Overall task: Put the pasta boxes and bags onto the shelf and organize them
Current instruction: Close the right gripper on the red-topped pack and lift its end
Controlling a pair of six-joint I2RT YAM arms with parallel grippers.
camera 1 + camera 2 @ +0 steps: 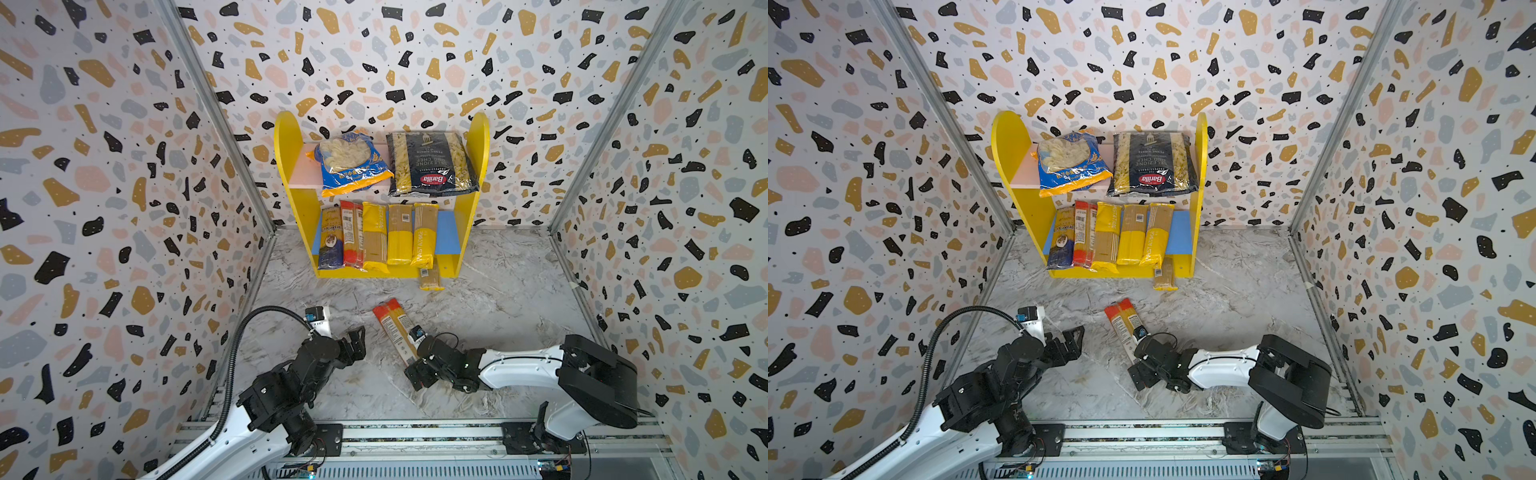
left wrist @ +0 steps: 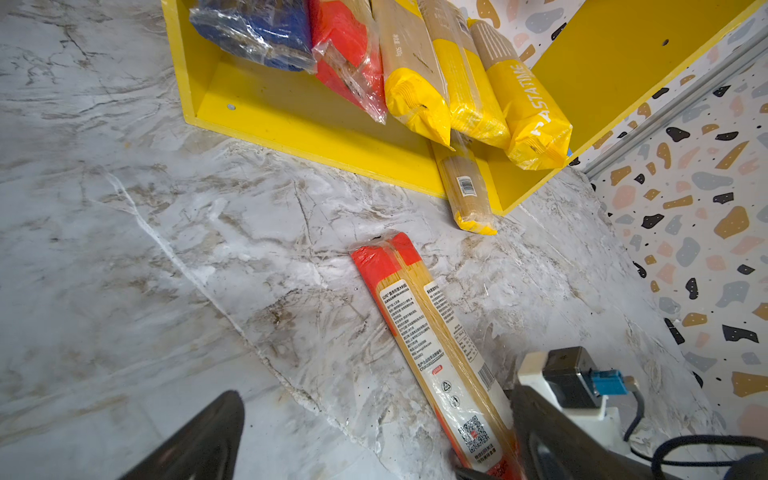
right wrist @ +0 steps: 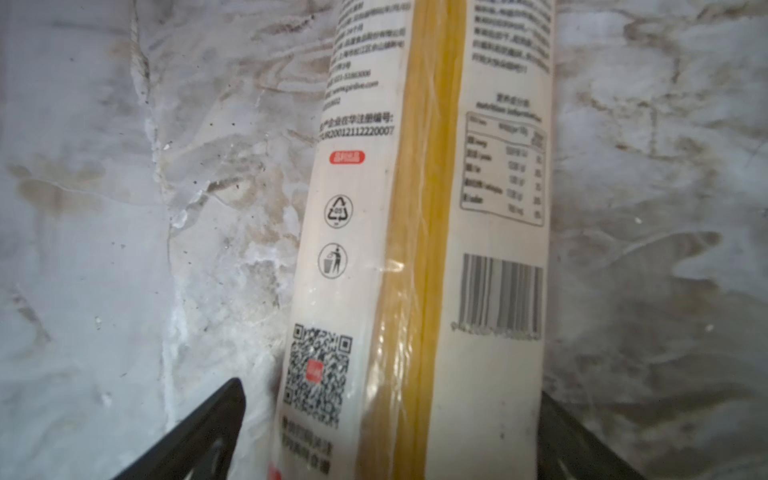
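Terrazzo-print walls (image 1: 104,187) close three sides; marble-look tabletop (image 1: 498,311).

Top views, both: shelf (image 1: 291,166) stands against the back wall. On the pink upper board (image 1: 302,170), the blue-orange Orecchiette bag (image 1: 353,166) lies beside the navy bag (image 1: 430,164); its "Barilla" logo reads upside down. On the blue lower board (image 1: 446,235), five spaghetti packs (image 1: 374,237) lie side by side: dark blue, red, three yellow. A bare blue strip remains at the right end. Stray yellow pack (image 1: 430,276) crosses the shelf's front edge, end on the tabletop. Red spaghetti pack (image 1: 392,328) lies flat, well apart from the shelf, with open marble around it. Left hand (image 1: 356,337) hovers to its left. Right hand (image 1: 417,370) is at its near end.

Left wrist: "PASTATIME" is legible on the outermost yellow pack (image 2: 536,112); barcode on the stray yellow pack. Left hand's fingers (image 2: 199,436) are spread, gripping nothing.

Right wrist: label shows QR code, barcode, recycling triangle, bin symbol; the nutrition table is blurred. Right hand's fingers (image 3: 199,436) are apart, straddling the red spaghetti pack. One is clear of it, the other at its edge; contact cannot be told.
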